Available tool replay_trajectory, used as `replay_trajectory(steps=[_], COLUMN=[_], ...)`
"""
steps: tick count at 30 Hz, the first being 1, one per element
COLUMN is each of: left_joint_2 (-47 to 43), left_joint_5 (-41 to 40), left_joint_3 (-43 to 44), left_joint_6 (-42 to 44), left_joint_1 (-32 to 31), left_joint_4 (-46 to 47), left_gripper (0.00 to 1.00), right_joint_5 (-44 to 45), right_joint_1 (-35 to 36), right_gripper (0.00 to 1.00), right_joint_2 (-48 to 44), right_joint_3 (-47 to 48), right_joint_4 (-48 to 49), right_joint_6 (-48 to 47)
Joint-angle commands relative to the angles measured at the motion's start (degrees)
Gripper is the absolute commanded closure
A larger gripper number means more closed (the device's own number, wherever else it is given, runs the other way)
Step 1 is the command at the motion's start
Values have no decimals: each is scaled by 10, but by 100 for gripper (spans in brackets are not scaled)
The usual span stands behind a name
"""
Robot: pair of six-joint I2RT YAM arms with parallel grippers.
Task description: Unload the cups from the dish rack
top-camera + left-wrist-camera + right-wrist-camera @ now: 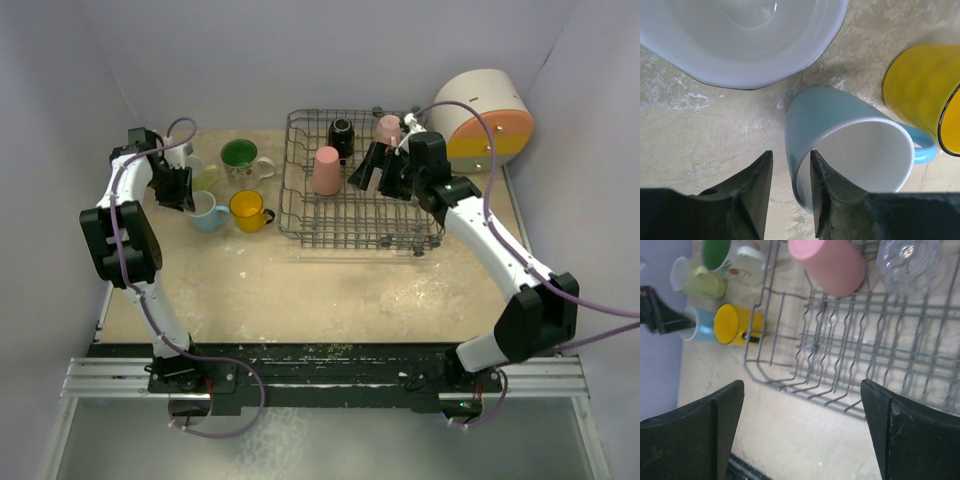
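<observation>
Beige table (330, 290): left claw (790, 156), barely parted, straddles blue mug (840, 125) rim; right claw (802, 385) gapes.

**A:** What do you lose on the left wrist?

**B:** The pale cup (740, 40) runs off the top edge and the yellow mug (920, 85) off the right. Your left gripper (790, 157) hides the near rim of the blue mug (840, 115), and the bottom edge cuts its fingers.

**A:** And on the right wrist?

**B:** You get the glass (910, 262), tumbler (830, 265) and green mug (717, 252) cropped at the top, and the rack (840, 345) leaves the frame rightwards. From above, your right arm (490, 235) covers part of the pink mug (388, 128), and the glass can't be made out.
</observation>
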Motion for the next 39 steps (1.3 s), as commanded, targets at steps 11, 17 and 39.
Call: replay_trajectory(steps=[11, 17, 39], left_joint_2=[-160, -221, -294], left_joint_5=[23, 57, 214], left_joint_3=[58, 79, 32], left_joint_6=[12, 37, 25], left_joint_1=[0, 1, 4], left_joint_4=[-26, -51, -24], left_gripper=[26, 1, 1], right_joint_5=[252, 301, 255], right_joint_1=[55, 41, -3], right_gripper=[0, 0, 13], right_joint_2=[237, 322, 478], right_joint_3=[258, 319, 443], right_joint_4=[-82, -103, -130], right_joint_6=[-126, -167, -168])
